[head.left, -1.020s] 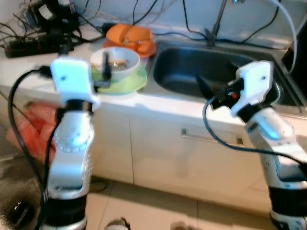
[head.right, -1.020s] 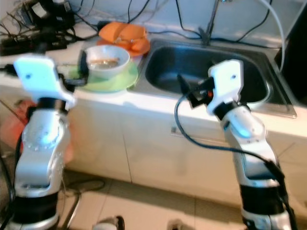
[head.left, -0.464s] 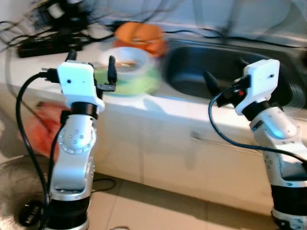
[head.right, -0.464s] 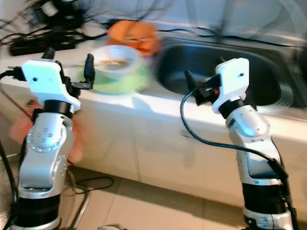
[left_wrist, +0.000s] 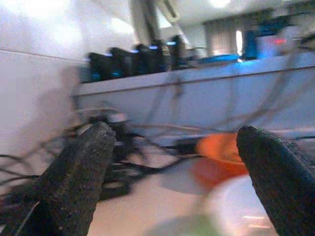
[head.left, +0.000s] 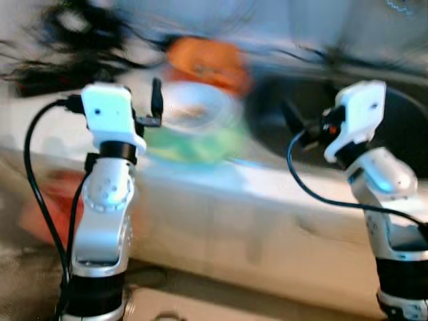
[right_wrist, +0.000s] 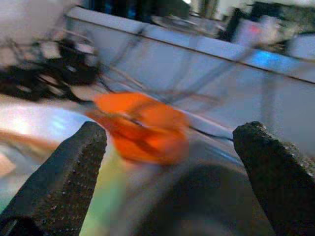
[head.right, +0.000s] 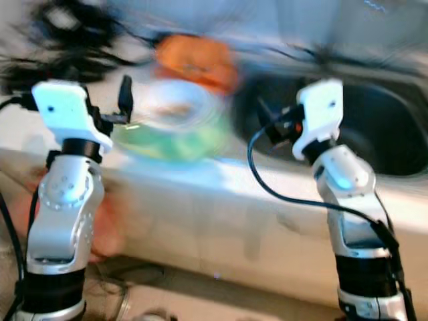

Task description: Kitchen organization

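On the white counter, a white bowl (head.left: 197, 107) with food scraps sits on a green plate (head.left: 200, 144), badly blurred. Behind it lies an orange dish (head.left: 208, 59), also seen as the orange dish (right_wrist: 142, 128). A dark steel sink (head.left: 311, 117) lies to the right. My left gripper (left_wrist: 173, 132) is open and empty, held up just left of the bowl, with one black finger (head.left: 156, 100) near the bowl's rim. My right gripper (right_wrist: 171, 129) is open and empty, raised in front of the sink and pointing toward the orange dish.
Black cables and a power strip (head.left: 57, 63) crowd the counter's back left. White cabinet fronts (head.left: 234, 221) fall below the counter edge. Something orange-red (head.left: 47, 210) lies low at the left by the tiled floor.
The whole picture has shifted and blurred, so the camera moved. Both grippers stay open and raised before the counter, and nothing was taken hold of.
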{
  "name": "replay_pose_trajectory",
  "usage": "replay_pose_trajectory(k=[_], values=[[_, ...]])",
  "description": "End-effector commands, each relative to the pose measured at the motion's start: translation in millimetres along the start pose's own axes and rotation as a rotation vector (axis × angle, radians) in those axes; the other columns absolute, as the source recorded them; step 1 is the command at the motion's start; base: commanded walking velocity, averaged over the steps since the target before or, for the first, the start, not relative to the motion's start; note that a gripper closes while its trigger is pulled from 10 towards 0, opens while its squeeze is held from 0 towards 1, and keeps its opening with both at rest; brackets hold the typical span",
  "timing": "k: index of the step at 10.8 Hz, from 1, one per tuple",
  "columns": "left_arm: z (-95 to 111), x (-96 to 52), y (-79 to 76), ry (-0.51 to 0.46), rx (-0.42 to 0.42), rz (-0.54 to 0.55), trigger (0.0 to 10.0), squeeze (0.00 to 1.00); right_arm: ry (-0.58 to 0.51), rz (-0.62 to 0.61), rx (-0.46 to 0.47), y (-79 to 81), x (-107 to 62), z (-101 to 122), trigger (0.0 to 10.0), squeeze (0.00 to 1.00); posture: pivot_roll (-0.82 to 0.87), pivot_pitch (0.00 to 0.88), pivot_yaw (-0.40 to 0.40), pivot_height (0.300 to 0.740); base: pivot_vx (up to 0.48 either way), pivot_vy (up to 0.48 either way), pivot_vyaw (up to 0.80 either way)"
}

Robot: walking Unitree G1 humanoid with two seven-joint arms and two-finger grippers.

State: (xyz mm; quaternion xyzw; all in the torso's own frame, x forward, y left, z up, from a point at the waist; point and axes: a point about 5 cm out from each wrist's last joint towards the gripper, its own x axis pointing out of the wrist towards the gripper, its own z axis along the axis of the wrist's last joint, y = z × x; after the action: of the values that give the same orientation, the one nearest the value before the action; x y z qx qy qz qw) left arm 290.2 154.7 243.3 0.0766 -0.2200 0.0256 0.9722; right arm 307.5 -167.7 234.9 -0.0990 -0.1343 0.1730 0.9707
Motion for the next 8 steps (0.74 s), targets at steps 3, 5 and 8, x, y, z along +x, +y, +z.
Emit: replay_pose_trajectory(k=[3, 5, 8], values=[[0, -0.6, 3.0, 0.001, 0.014, 0.015, 10.0, 0.00, 0.003, 0.016, -0.004, 3.1, 0.2, -1, 10.0, 0.00, 0.10, 0.080, -0.002, 0.740, 0.000, 0.000, 0.00], [-2, -1.9, -0.9, 0.009, -0.039, -0.035, 10.0, 0.00, 0.002, 0.013, -0.005, 2.8, 1.0, -1, 10.0, 0.00, 0.11, 0.075, -0.001, 0.740, 0.000, 0.000, 0.00], [-15, -7.5, 3.8, 0.087, -0.063, -0.040, 10.0, 0.00, 0.020, -0.014, -0.008, -0.1, 2.3, -3, 10.0, 0.00, 0.11, 0.072, -0.001, 0.740, 0.000, 0.000, -0.23]])
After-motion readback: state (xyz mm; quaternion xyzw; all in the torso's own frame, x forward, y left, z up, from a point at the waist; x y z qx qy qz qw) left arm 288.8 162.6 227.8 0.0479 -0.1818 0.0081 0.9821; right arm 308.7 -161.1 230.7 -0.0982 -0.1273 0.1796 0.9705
